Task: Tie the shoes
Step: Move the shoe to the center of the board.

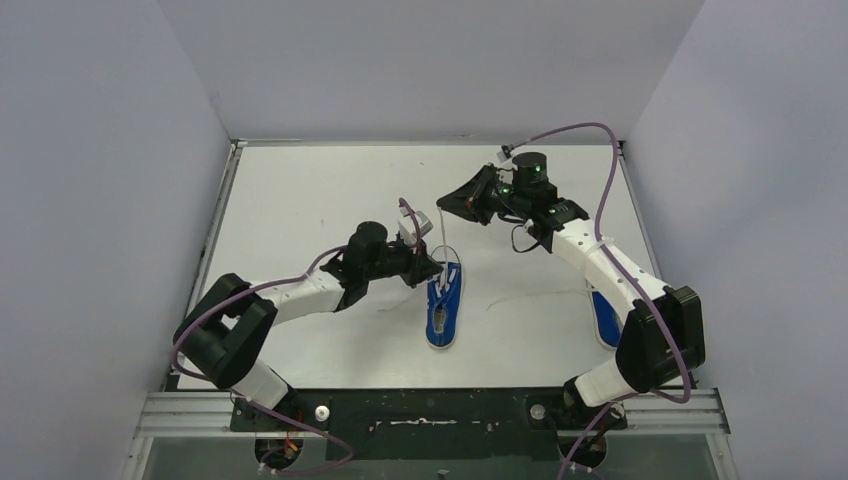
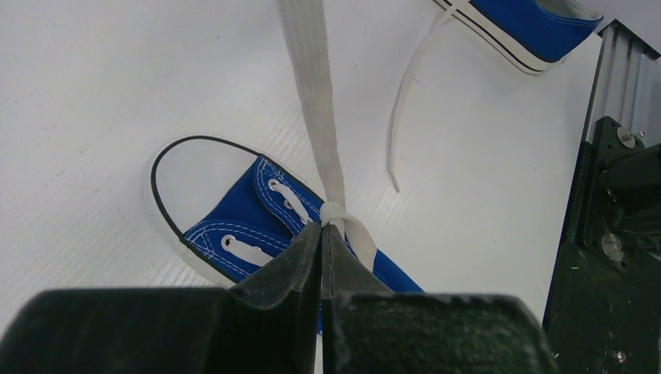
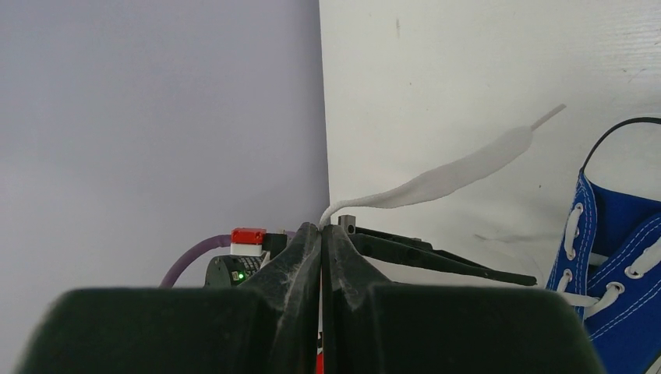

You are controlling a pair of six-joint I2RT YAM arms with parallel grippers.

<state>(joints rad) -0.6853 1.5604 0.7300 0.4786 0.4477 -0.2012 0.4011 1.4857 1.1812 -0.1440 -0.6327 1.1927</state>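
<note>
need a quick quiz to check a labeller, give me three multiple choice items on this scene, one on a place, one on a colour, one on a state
1. Where is the second shoe?
A. by the right arm
B. at the far left corner
C. in a gripper

2. What colour is the lace?
A. black
B. white
C. red

3. How is the left gripper?
A. wide open
B. shut on the lace
C. shut on a sole

Answers:
1 A: in the top view its blue side shows right beside that arm.
2 B: the band running up from the knot is white.
3 B: the fingers meet on the lace at the knot.
</note>
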